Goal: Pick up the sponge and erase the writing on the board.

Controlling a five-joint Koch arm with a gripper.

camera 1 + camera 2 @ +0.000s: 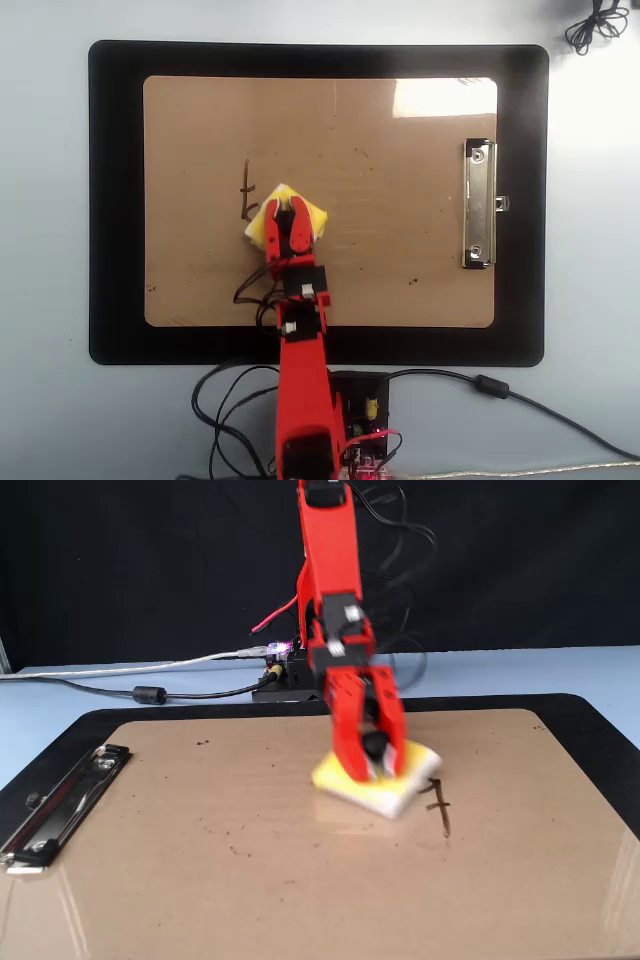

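Note:
The yellow sponge point(313, 219) lies flat on the tan board point(400, 270), left of its middle in the overhead view. My red gripper point(284, 207) is shut on the sponge and presses it onto the board. In the fixed view the gripper point(377, 767) grips the sponge point(345, 780) from above. What shows of the dark writing point(247, 192) is a short stroke with a cross mark, just left of the sponge in the overhead view. In the fixed view the writing point(441, 808) lies just right of the sponge. The rest of the board point(200, 860) is bare.
The board lies on a black mat point(115, 200). Its silver clip point(479, 204) is at the right in the overhead view and also shows in the fixed view point(60, 805) at the left. Cables point(225, 400) and the arm's base point(360, 415) sit at the mat's near edge.

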